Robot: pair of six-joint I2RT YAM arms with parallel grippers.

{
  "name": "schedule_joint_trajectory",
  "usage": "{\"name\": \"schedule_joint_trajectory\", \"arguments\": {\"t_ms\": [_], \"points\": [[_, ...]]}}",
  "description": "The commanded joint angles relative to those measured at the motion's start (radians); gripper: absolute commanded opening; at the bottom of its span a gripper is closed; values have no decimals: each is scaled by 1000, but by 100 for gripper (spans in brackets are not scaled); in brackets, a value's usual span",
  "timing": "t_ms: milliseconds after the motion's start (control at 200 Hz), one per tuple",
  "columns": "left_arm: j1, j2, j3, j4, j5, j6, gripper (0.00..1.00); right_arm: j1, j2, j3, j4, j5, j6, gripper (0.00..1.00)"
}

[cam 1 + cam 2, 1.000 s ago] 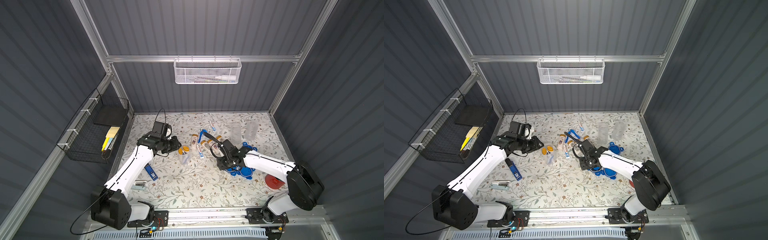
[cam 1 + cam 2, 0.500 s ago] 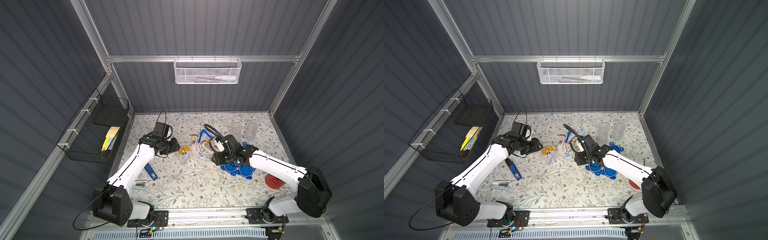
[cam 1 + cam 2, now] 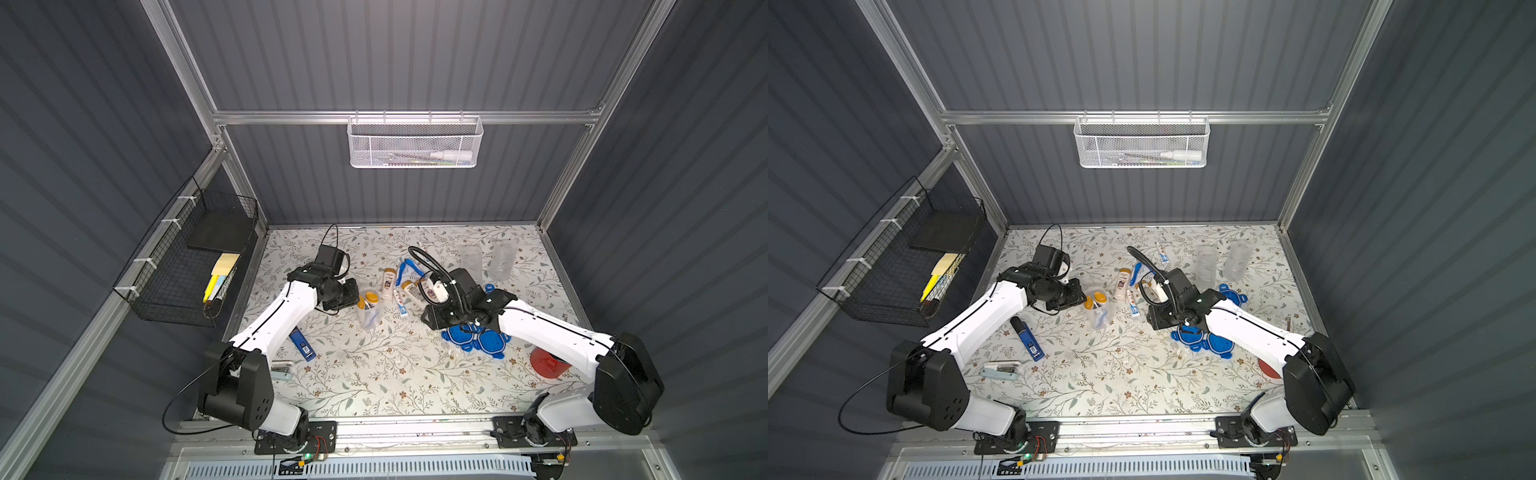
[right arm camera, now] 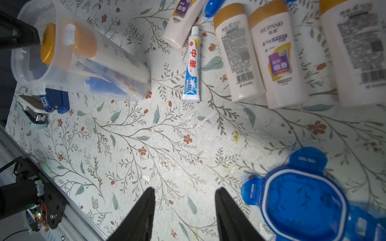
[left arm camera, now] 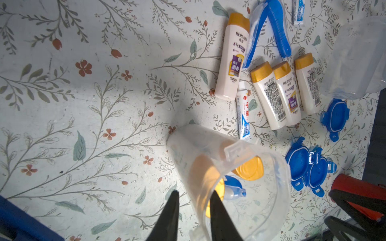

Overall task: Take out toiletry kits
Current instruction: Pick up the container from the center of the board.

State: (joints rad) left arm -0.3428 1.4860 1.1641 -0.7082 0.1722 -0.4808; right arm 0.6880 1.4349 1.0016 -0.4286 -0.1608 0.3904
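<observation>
Just beyond left gripper [image 5: 194, 191], bottles [image 5: 248, 168] sit inside jar [image 5: 181, 144].

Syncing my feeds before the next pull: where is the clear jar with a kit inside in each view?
In both top views: clear jar mid-table, at the left hand.
Left wrist: clear jar, rim at the left hand.
Right wrist: clear jar, mouth toward the left hand.
Shared landmark: toothpaste tube beside it.
</observation>
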Motion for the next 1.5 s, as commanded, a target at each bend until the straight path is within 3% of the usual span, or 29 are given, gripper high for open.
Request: {"name": "schedule_joint_trajectory", "arguments": {"t_ms": [0, 300, 635, 825, 1051, 1066, 1081, 1096, 1266, 1496], "points": [[8, 20, 22, 9, -1, 18, 25, -3, 15, 9, 17, -21, 5, 50], [8, 37, 23, 13, 10, 18, 17, -7, 23, -4, 23, -28, 4, 49], [8, 36, 23, 4, 33, 27, 0, -10, 10, -19, 37, -22, 5, 50], [9, 41, 24, 6, 76, 41, 0, -14, -2, -27, 48, -27, 2, 52], [9, 49, 26, 23, 207, 54, 0, -13, -74, -89, 134, -32, -14, 74], [8, 51, 28, 23, 215, 56, 0, -13, -81, -93, 140, -32, -16, 80], [8, 51, 29, 24, 226, 57, 0, -13, -87, -97, 146, -32, -18, 95], [9, 54, 29, 25, 234, 57, 0, -13, -93, -100, 152, -32, -21, 98], [10, 66, 47, 26, 341, 72, 0, -13, -167, -134, 192, -9, -55, 99], [9, 57, 77, 14, 420, 85, 0, -14, -387, -282, 439, 72, -118, 99]]}}
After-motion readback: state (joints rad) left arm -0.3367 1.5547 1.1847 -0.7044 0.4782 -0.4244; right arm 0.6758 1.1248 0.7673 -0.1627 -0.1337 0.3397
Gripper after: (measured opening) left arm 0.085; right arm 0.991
